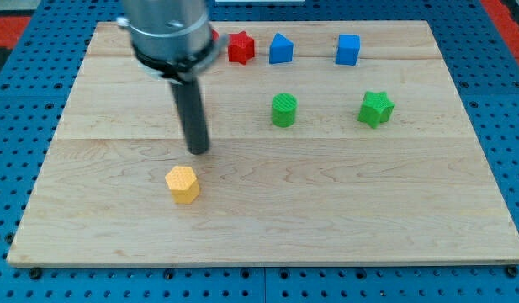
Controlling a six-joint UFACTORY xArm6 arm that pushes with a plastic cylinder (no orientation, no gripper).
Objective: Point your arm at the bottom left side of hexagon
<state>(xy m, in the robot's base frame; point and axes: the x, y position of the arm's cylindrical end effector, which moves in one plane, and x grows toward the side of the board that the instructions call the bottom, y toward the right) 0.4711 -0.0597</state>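
A yellow hexagon block (182, 184) lies on the wooden board (326, 210), left of the middle and toward the view's bottom. My tip (198, 151) rests on the board just above the hexagon and slightly to its right, with a small gap between them. The dark rod rises from the tip to the arm's grey body at the view's top left.
A red star block (240, 47), a blue block with a peaked top (280, 49) and a blue cube (347, 49) stand in a row near the top edge. A green cylinder (283, 110) and a green star (375, 108) lie below them. Another red block is mostly hidden behind the arm.
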